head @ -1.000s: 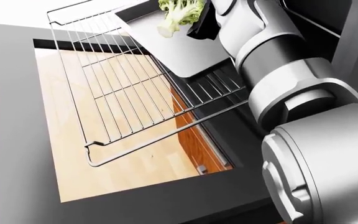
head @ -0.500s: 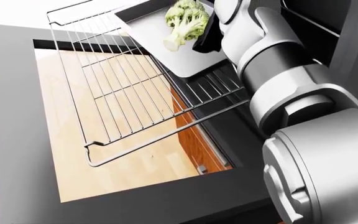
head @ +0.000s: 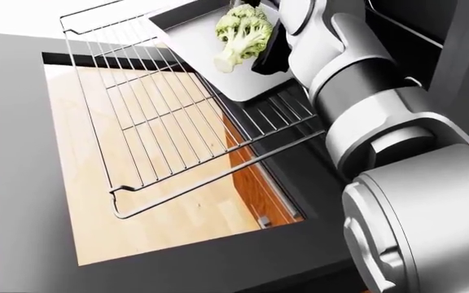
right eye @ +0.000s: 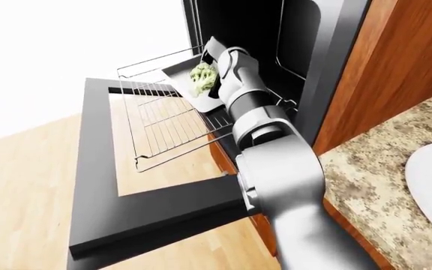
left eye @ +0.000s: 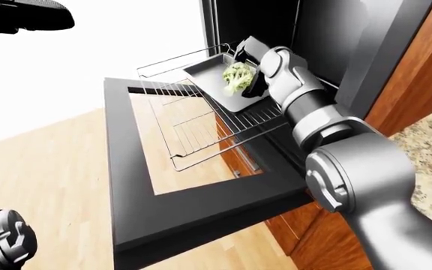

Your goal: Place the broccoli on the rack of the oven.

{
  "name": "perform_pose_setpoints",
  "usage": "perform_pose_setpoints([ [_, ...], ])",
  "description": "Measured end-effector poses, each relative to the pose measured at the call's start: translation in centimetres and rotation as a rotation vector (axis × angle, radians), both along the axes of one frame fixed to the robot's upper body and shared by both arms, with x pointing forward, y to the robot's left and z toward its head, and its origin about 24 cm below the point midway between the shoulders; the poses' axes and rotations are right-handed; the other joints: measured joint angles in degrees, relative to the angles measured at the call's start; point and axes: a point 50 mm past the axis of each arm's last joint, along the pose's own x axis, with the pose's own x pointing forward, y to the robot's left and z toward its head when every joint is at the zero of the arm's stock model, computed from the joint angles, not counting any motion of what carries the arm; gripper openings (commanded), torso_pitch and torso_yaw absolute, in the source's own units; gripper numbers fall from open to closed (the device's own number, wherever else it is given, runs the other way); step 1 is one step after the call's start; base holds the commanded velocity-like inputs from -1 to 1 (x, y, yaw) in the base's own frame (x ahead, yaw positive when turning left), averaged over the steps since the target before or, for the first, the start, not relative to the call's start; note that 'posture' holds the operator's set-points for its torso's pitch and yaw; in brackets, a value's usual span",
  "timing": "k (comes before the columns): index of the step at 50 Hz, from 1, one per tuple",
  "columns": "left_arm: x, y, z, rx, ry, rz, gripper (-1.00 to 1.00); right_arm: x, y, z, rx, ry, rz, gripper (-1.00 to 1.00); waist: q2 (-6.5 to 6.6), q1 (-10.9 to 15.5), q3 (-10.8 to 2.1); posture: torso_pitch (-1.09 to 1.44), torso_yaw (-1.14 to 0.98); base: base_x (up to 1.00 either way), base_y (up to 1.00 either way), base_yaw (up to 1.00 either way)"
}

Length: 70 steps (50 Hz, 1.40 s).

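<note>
Green broccoli over tray (no readable writing), wire rack

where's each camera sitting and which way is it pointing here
Left-eye view: on the head, looking down at the open oven door; right arm reaches in, left robot hand at bottom left.
Head view: closest down on the rack, broccoli and tray; right arm fills the right.
Right-eye view: wider, adds counter.
All share the broccoli and rack.

right robot hand mostly hidden behind broccoli (grip unclear) | left robot hand cut off by edge
</note>
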Motion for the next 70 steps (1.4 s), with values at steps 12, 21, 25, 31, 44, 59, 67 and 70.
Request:
perform_pose_setpoints([
  [12, -0.5, 0.2, 0.2, 0.015, -0.025, 0.001, 1.0, 0.0, 0.0, -0.3, -0.009, 0.016, 0.0, -1.0, 0.14, -0.1, 0.53, 0.04, 0.73, 0.0, 0.0, 0.0],
  [21, -0.2, 0.1, 0.0, 0.01, -0.011, -0.003, 1.0, 0.0, -0.2, -0.9, -0.013, 0.047, -0.006, -1.0, 0.29, -0.2, 2.47, 0.08, 0.73, 0.0, 0.0, 0.0],
  [25, -0.2, 0.2, 0.0, 0.01, -0.009, 0.004, 1.0, 0.0, -0.2, -1.1, -0.012, 0.056, -0.005, -1.0, 0.25, -0.3, 2.98, 0.08, 0.73, 0.0, 0.0, 0.0],
  [31, -0.4, 0.4, 0.1, 0.013, -0.015, 0.007, 1.0, 0.0, -0.3, -0.9, -0.014, 0.056, -0.007, -1.0, 0.31, -0.4, 3.02, 0.08, 0.73, 0.0, 0.0, 0.0],
  [44, -0.4, 0.4, 0.2, 0.012, -0.018, 0.009, 1.0, 0.0, -0.3, -0.1, -0.002, 0.023, -0.012, -1.0, 0.44, -0.6, 2.82, 0.08, 0.73, 0.0, 0.0, 0.0],
  [59, -0.5, 0.4, 0.2, 0.014, -0.017, 0.012, 1.0, 0.0, -0.2, -0.3, 0.001, 0.035, -0.004, 0.03, 0.5, -0.7, 2.89, 0.08, 0.73, 0.0, 0.0, 0.0],
  [67, -0.4, 0.3, 0.2, 0.014, -0.019, 0.014, 1.0, 0.0, -0.2, -0.6, -0.005, 0.053, -0.002, 0.12, 0.61, -0.6, 3.03, 0.08, 0.73, 0.0, 0.0, 0.0],
  [70, -0.3, 0.3, 0.2, 0.015, -0.015, 0.012, 1.0, 0.0, -0.1, -0.5, -0.008, 0.053, 0.002, 0.2, 0.61, -0.7, 3.01, 0.08, 0.73, 0.0, 0.0, 0.0],
])
